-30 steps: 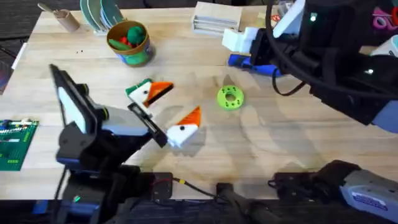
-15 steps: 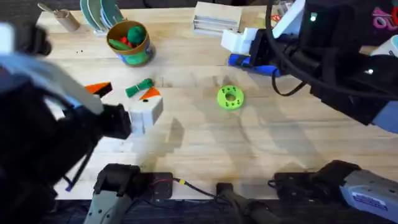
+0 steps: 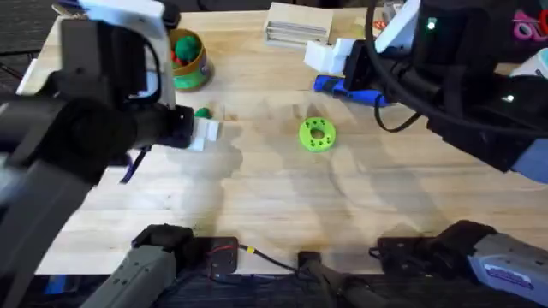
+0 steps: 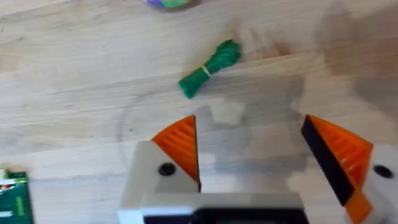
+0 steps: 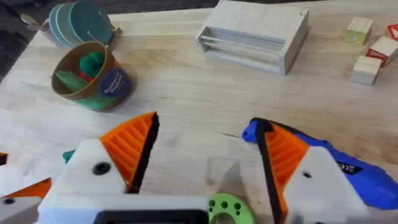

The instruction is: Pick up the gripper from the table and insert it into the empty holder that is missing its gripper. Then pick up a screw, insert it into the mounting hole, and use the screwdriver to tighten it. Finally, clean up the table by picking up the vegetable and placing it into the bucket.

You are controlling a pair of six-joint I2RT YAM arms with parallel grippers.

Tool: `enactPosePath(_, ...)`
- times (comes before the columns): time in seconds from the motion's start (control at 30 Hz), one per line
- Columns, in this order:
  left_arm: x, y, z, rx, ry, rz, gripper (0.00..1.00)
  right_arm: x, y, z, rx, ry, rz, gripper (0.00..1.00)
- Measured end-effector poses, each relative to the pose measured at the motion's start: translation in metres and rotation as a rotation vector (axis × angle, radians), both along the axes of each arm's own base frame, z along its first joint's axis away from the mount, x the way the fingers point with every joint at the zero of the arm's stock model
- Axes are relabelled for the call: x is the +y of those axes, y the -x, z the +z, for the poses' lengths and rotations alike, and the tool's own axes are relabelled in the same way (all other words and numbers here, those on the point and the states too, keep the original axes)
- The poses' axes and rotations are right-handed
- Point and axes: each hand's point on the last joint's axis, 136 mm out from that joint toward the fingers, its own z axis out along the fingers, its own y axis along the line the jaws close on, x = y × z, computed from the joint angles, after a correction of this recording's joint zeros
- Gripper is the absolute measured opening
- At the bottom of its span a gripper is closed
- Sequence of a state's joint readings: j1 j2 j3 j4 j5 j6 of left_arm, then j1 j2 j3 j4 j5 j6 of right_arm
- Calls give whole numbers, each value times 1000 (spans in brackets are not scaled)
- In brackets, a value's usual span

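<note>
The green vegetable [image 4: 208,68] lies on the bare wood just beyond my left gripper [image 4: 249,124], which is open with nothing between its orange pads [image 4: 180,140]. From overhead the vegetable [image 3: 202,113] peeks out beside a white finger of the left gripper [image 3: 199,133]. The bucket [image 5: 93,78] holds toy food and stands at the back left. My right gripper [image 5: 205,121] is open and empty, hovering by the blue screwdriver [image 5: 348,165], which lies on the table [image 3: 349,90]. The loose gripper, the holder and the screw are out of view.
A green disc with holes [image 3: 317,134] sits mid-table. A wooden box [image 5: 255,34], small blocks [image 5: 367,59] and teal plates [image 5: 78,22] line the back edge. The left arm [image 3: 77,128] looms large and dark over the table's left side.
The left arm has risen close under the camera and swung its gripper slightly back, still just beside the vegetable. The right arm has not moved.
</note>
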State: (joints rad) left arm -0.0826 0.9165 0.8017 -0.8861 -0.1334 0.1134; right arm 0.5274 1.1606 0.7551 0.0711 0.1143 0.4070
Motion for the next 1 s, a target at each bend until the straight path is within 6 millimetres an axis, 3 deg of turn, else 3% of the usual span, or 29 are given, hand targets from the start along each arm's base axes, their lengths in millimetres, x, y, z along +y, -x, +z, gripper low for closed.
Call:
enactPosePath(0.33, 7, -38, -50, 143, -136, -108, 992, 0, 0, 0, 0, 0, 0, 967)
enactPosePath(0.53, 21, -48, -85, 240, -150, -114, 991, 0, 0, 0, 0, 0, 0, 967)
enactPosePath(0.8, 47, -69, -94, 178, -41, -29, 992, 0, 1, -2, 5, 6, 1, 964)
enactPosePath(1.0, 43, -71, -104, 191, 10, -39, 992, 0, 1, -1, 4, 6, 1, 966)
